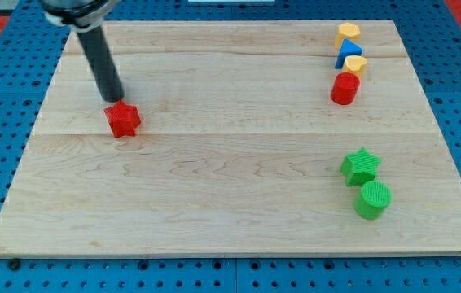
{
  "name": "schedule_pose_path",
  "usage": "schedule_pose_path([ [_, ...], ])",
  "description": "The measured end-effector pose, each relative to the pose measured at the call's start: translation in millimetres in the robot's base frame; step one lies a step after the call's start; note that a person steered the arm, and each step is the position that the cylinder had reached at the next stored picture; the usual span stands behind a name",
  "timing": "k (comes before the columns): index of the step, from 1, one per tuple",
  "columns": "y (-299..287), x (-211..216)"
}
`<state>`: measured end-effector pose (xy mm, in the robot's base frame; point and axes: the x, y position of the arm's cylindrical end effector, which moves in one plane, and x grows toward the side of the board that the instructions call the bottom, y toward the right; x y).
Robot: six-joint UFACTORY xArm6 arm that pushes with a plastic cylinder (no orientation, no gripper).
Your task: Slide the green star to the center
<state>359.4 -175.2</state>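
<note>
Green star (361, 166) touches green cylinder (372, 200); my tip (114, 99), no pincer, touches red star (122, 120).

text: none readable | labels: none | numbers: none | brands: none | signs: none

Pale wooden tabletop (214, 187) on a blue perforated base. Near the far left corner: red star (122, 119). Clustered at the far right corner: yellow block (348, 33), blue block (348, 54), second yellow block (356, 66), red cylinder (344, 89). Toward the near right corner: green star (361, 166), touching a green cylinder (372, 200).
</note>
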Motion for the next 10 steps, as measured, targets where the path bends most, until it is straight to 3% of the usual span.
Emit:
schedule_pose_path([
  [1,-3,2],
  [2,76,29],
  [3,221,45],
  [4,367,96],
  [5,433,142],
  [6,402,148],
  [7,323,137],
  [9,338,172],
  [10,269,178],
])
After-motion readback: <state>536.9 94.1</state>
